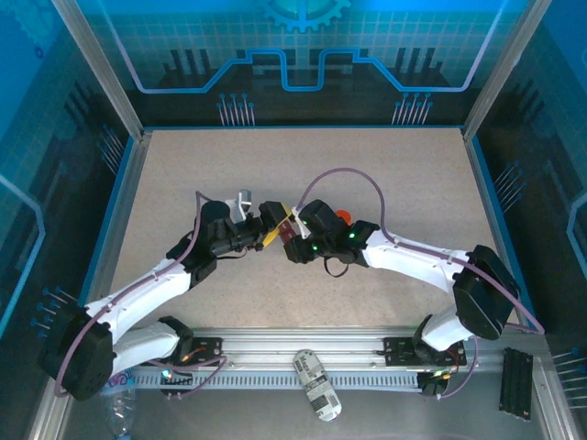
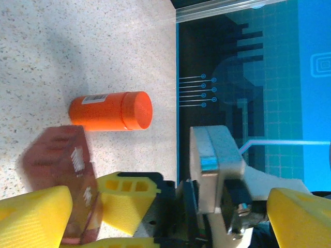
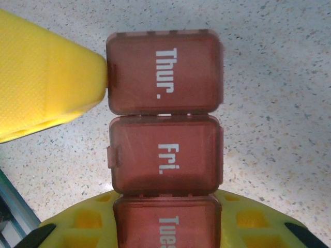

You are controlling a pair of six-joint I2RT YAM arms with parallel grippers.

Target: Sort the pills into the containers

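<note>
The right gripper (image 3: pixel 166 222) is clenched on the lower end of the pill box (image 3: pixel 164 155), at the bottom of its own camera's frame. I think it holds the box this way so that the lids face the camera and the small tabs on the left side are free to reach. The three lids that can be read, Thur., Fri. and Tues., are all shut, so no pill can go in before one is lifted. The left gripper (image 2: pixel 168 217) stands wide apart and grasps nothing. One yellow finger (image 3: pixel 46 88), at the upper left, touches the tab side of the Thur. cell, probably to flip that lid. In the top view the box is in the middle of the table (image 1: pixel 404 174), between the two arms. The orange bottle (image 2: pixel 111 111) stands upright near the box, apart from it, with its cap on. The closed cap and closed lids stand in the way.
</note>
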